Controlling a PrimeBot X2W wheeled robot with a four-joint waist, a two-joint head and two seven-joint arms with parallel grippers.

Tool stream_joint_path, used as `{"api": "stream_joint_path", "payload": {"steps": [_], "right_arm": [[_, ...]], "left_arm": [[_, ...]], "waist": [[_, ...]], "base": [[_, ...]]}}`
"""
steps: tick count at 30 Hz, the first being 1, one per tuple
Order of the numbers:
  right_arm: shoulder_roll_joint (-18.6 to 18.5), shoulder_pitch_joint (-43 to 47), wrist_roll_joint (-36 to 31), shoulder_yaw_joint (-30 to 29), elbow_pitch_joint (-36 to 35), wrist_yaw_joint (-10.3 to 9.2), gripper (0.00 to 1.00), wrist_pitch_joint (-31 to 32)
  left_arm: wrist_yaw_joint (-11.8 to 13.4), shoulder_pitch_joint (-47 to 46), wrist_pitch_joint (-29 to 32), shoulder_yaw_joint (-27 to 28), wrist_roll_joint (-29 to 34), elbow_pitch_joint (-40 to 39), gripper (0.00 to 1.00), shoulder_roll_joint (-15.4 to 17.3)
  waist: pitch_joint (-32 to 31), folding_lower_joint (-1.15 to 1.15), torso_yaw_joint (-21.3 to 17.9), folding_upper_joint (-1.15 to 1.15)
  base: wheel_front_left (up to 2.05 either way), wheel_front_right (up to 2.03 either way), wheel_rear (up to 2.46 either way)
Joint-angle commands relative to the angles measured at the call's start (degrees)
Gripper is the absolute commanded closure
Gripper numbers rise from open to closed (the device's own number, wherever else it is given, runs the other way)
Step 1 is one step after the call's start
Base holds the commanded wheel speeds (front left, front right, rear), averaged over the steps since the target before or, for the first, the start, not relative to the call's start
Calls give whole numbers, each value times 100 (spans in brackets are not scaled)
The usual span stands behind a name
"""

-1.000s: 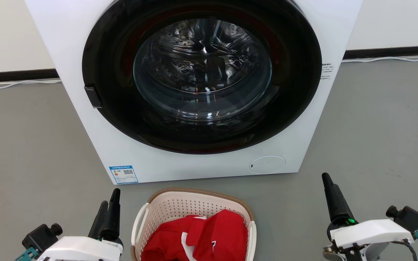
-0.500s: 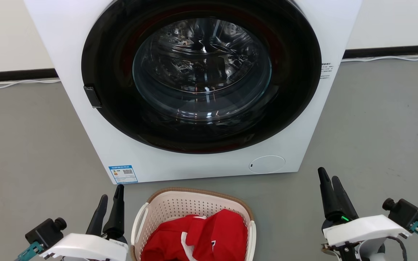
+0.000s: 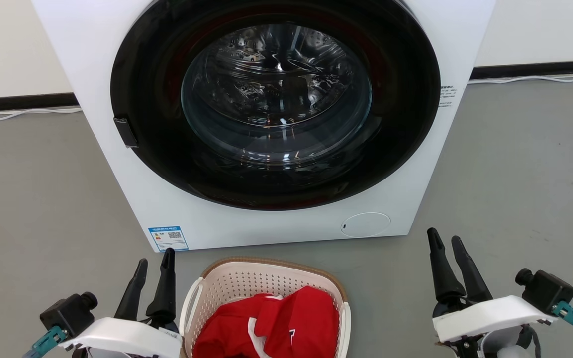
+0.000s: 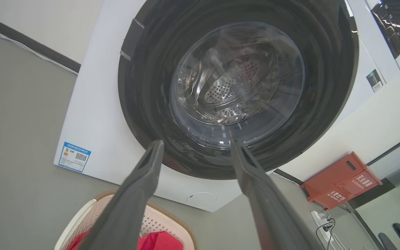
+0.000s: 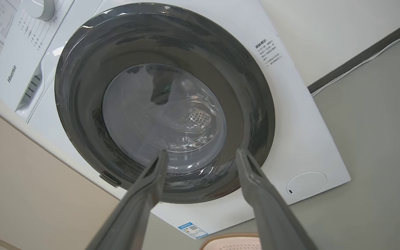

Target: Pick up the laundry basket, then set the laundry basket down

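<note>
Left gripper (image 3: 155,256): fingers spread, nothing between them, tips aimed at the washing machine (image 3: 266,226). It hangs in front of the washer's lower corner, on the side with the blue label (image 3: 168,238). In its wrist view I see both fingers (image 4: 141,187) framing the bottom of the washer door.

Right gripper (image 3: 444,234): also spread and empty, off the washer's opposite front corner, out past the round service cover (image 3: 365,224).

Laundry basket (image 3: 276,262): on the grey floor (image 3: 515,174) directly before the washer door, close to the washer's base. It lies between the two grippers, with the left one just beside its left handle (image 3: 189,303) and the right one well apart. A red garment (image 3: 276,323) with white trim lies inside.

Washer door (image 3: 167,164): closed, dark ring, steel drum visible through the glass. A black latch (image 3: 126,132) sits on the ring's label-side edge.

Left wrist view also picks up a red crate (image 4: 342,180) against the wall beside the washer.
</note>
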Motion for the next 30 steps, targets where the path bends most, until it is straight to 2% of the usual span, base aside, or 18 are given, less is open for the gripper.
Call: {"api": "stream_joint_path", "payload": {"steps": [1,30], "right_arm": [[-9,-313,-252,143,-208,32,0,-129],[4,-426,-1832,459,-290,42,0,-599]], "left_arm": [[-46,-317,-106,79,219,-197,0,71],[-63,-403,-576,-80,1762,-372,0,116]], "waist": [[3,0,-3,0],[7,0,-13,0]], "base": [[0,0,0],[0,0,0]]}}
